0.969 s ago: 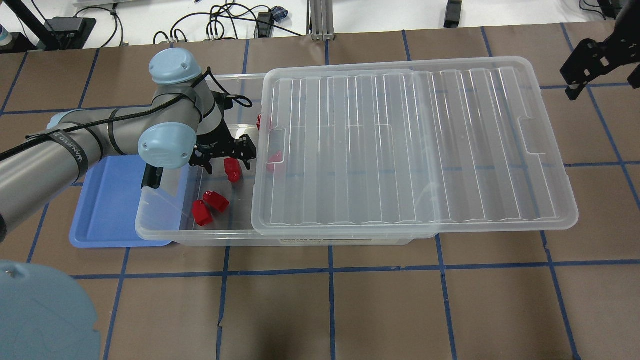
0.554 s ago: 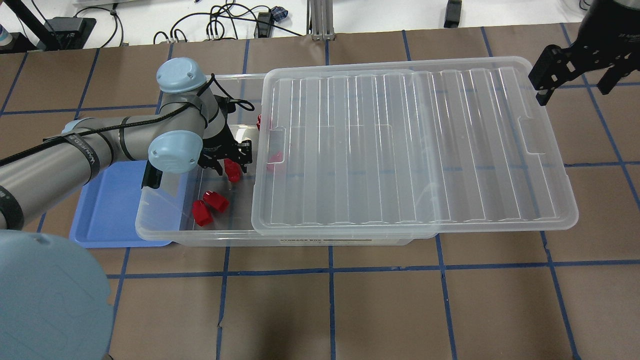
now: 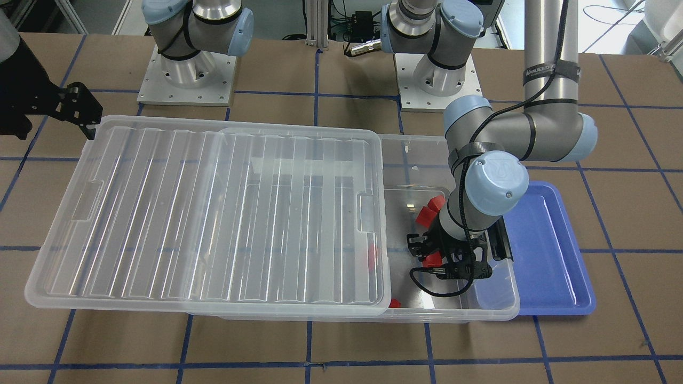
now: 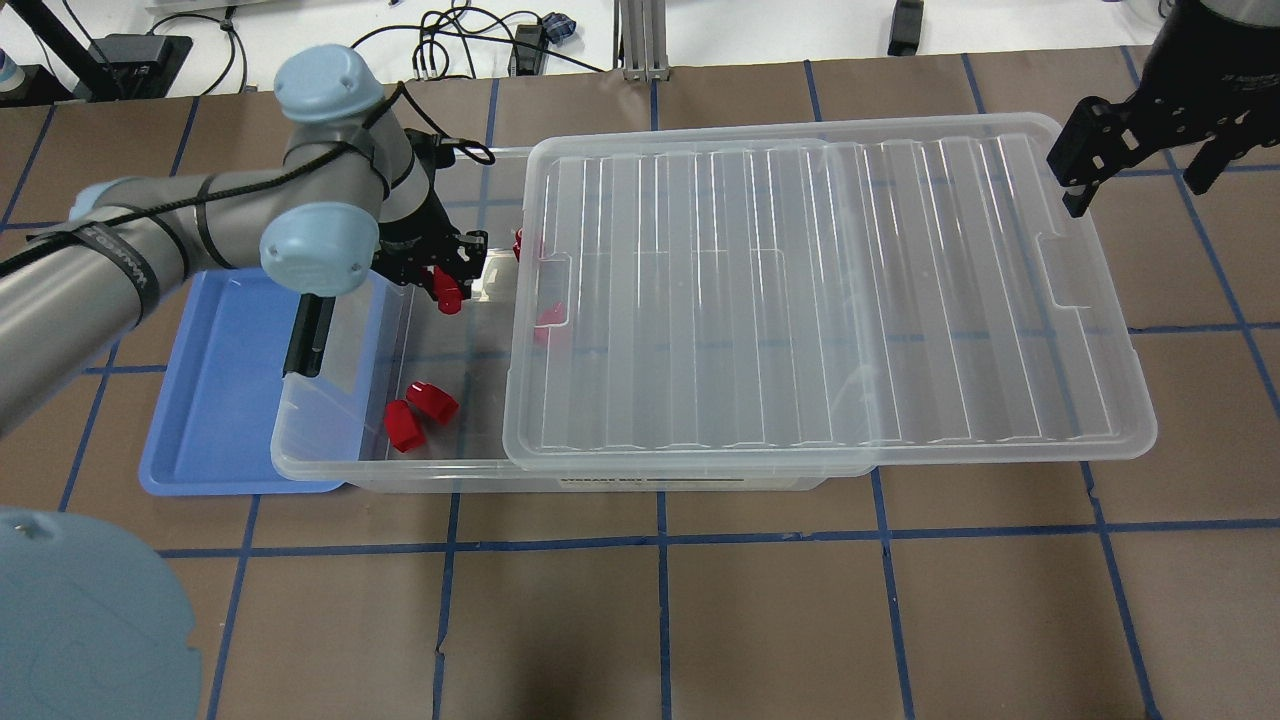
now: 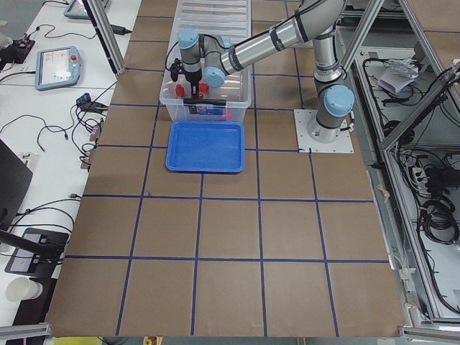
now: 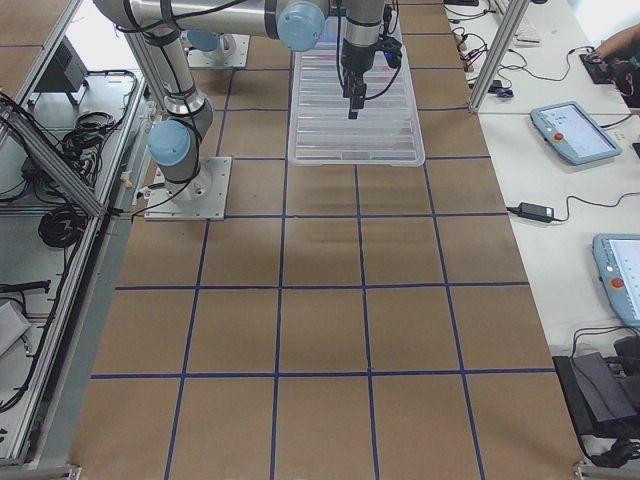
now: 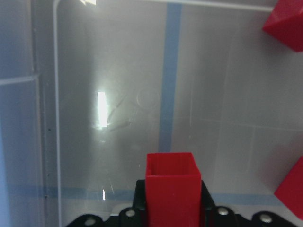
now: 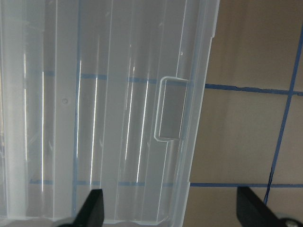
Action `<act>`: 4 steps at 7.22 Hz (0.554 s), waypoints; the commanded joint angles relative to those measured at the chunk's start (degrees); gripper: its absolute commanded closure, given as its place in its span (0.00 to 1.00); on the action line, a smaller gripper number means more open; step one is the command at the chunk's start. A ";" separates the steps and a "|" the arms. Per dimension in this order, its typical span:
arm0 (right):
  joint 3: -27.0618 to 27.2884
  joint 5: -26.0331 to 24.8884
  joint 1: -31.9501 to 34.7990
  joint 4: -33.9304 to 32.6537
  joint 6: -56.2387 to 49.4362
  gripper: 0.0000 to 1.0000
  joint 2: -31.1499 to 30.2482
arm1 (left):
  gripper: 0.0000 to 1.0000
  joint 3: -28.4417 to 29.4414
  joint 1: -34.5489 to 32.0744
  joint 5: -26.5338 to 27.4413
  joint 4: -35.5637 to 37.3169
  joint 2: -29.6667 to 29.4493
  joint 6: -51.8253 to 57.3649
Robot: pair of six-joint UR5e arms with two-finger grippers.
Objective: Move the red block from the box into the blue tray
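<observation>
- One red block (image 7: 173,189) clamped in the left gripper (image 4: 443,283), over the box's (image 4: 330,468) open left end.
- Right gripper (image 4: 1135,178) spread apart, above the lid's (image 4: 800,290) far right corner.

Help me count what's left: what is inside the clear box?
Two loose red blocks lie at the open end; the left gripper holds a third there. Two more show faintly through the lid, which hides the rest.

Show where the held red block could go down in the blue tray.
The whole blue tray floor is bare, from its outer rim to the box end. Crowded: the box's open end, with the left claw, its red block and loose blocks.
</observation>
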 commanded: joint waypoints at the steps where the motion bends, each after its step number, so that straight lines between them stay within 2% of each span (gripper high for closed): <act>1: 0.09 -0.12 -0.04 0.16 -0.01 0.00 0.07 | 1.00 10.06 -0.07 -0.26 -17.63 3.11 0.42; 2: 0.01 -0.12 -0.04 0.16 -0.01 0.00 0.07 | 1.00 12.37 0.54 -0.27 -22.66 4.96 3.04; 3: 0.01 -0.03 -0.04 0.07 -0.01 0.00 0.07 | 1.00 12.83 2.90 0.34 -25.76 6.54 12.55; 4: 0.09 -0.03 -0.04 0.16 -0.01 0.00 0.07 | 1.00 12.48 8.92 0.00 -26.40 7.51 17.69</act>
